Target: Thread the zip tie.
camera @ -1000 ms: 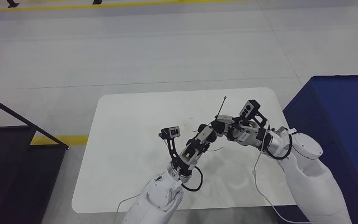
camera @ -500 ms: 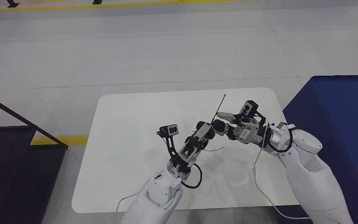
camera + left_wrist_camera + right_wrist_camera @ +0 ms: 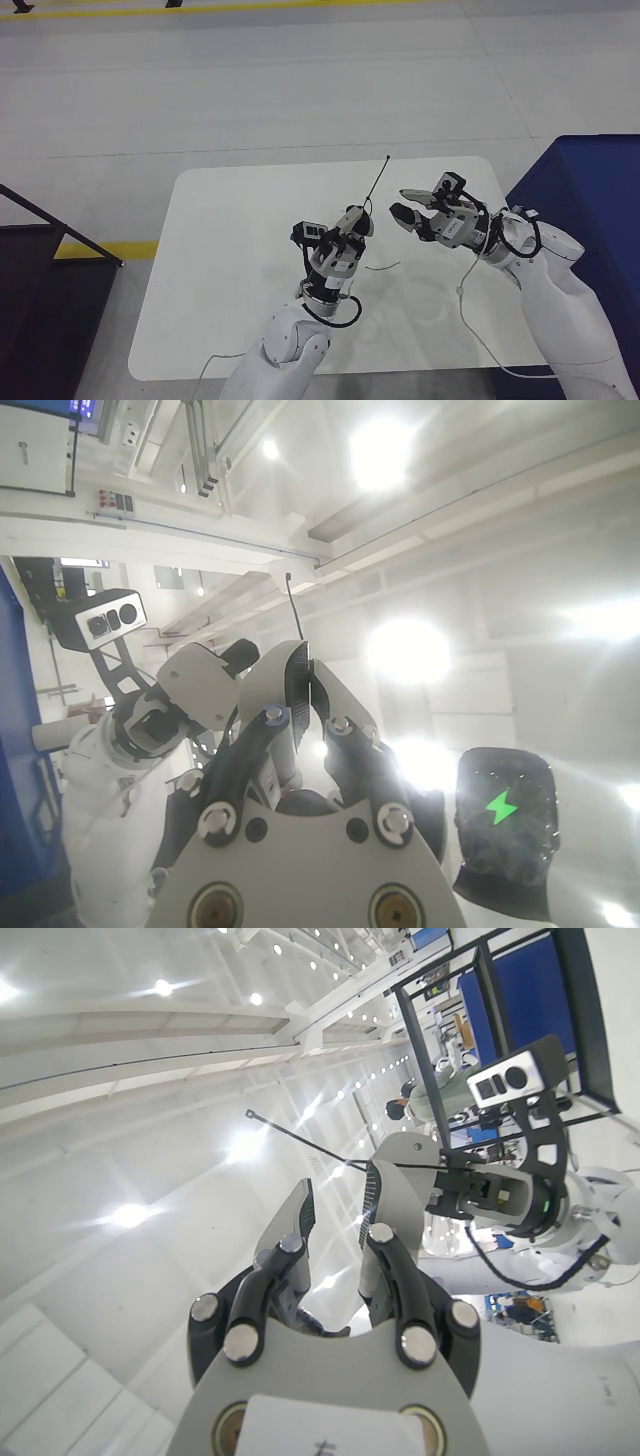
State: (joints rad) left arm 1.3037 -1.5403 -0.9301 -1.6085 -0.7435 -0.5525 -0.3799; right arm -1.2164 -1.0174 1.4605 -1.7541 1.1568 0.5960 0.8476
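Your left hand (image 3: 356,217) is clenched on the foot of the thin black plastic zip tie (image 3: 377,181), which stands tilted above the white tabletop (image 3: 225,270). Your right hand (image 3: 403,207), just beside it, hangs released. The whippy free end may dodge a grasp, spoiling the threading.

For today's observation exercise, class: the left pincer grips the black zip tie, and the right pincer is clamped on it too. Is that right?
Not quite. The left pincer does grip the zip tie, but the right pincer is open and empty, apart from the tie; the right wrist view shows it.
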